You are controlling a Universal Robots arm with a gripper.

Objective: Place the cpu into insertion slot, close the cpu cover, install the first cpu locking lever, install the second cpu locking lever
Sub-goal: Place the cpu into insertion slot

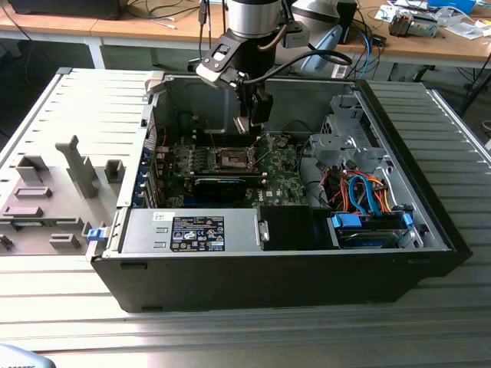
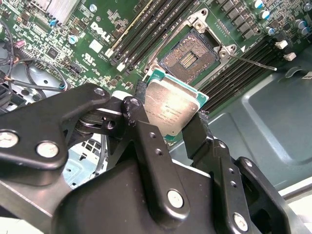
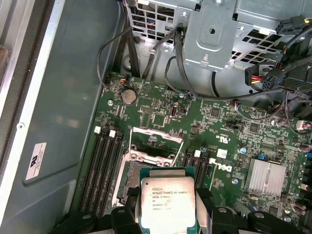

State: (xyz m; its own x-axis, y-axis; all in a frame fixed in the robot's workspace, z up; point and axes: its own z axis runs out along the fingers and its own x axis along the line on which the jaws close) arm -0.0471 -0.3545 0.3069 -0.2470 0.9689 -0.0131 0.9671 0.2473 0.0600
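Silver-grey cpu (image 3: pixel 167 201), lettered top, in gripper (image 3: pixel 167 215)

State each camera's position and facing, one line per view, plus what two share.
Exterior view: off the arm, looking down into the open computer case; arm and gripper show.
Second wrist view: on the wrist, facing the cpu and insertion slot; fingers show.
First wrist view: on the wrist, facing the motherboard; fingertips show.
Both wrist views share the gripped cpu.

A dull silver metal top is seen on the cpu (image 2: pixel 173 105); the gripper (image 2: pixel 170 113) is finished in matt black. The insertion slot (image 2: pixel 189 58) is rimmed in shiny silvery metal, set in a glossy green motherboard (image 2: pixel 83 53).
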